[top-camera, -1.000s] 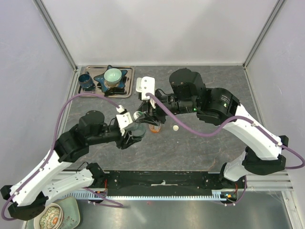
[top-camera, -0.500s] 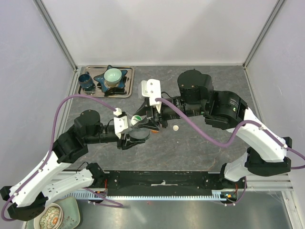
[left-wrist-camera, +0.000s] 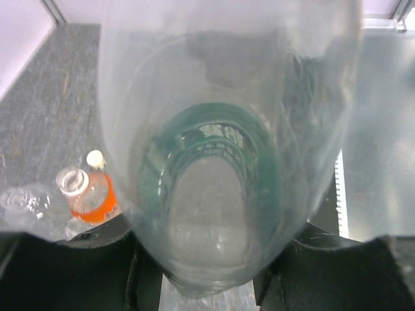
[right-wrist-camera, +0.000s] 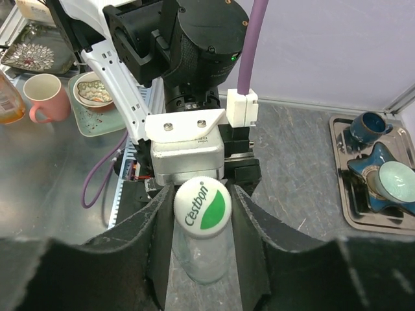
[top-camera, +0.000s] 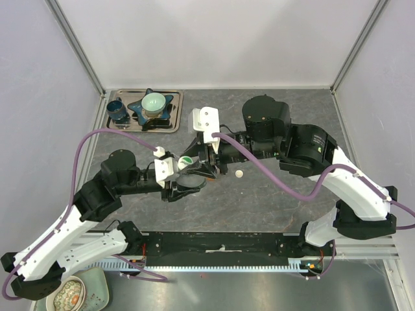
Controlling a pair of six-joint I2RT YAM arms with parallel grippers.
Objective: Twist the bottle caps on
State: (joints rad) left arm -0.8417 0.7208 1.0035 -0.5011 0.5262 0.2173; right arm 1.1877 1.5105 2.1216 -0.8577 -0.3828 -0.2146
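Left gripper (top-camera: pixel 181 184), near-left of table centre: jaws part-way closed and clamped on the body of the greenish bottle (left-wrist-camera: pixel 220 162); the bottle is lifted off the table (top-camera: pixel 279 201) and held upright, neck pointing up; in the left wrist view the clear wall fills almost the whole frame, with the dark fingers either side at the bottom.

Right gripper (right-wrist-camera: pixel 201 194), just beyond and meeting it head-on: jaws nearly closed, fingers (right-wrist-camera: pixel 159 240) hugging both sides of the white bottle cap (right-wrist-camera: pixel 201 207) with the green logo; that cap sits on the neck of the greenish bottle; can't tell how far it is threaded on.

Second bottle cap, the loose one (top-camera: pixel 239 173): flat on the table just right of the two grippers, touching nothing.

Orange bottle (left-wrist-camera: pixel 91 194): upright on the table, mouth open, no cap; the loose cap lies just beyond it in the left wrist view; mostly hidden under the right gripper from above.

Small clear bottle (left-wrist-camera: pixel 18 199): beside the orange one, at the left edge of the left wrist view; blurred, details unreadable.

Far left corner: metal tray (top-camera: pixel 170 124) with a dark blue cup (top-camera: pixel 117 110) on its left side and a pale green bowl (top-camera: pixel 154 102) sitting in a blue star-shaped dish (top-camera: pixel 139 108); well apart from both grippers.
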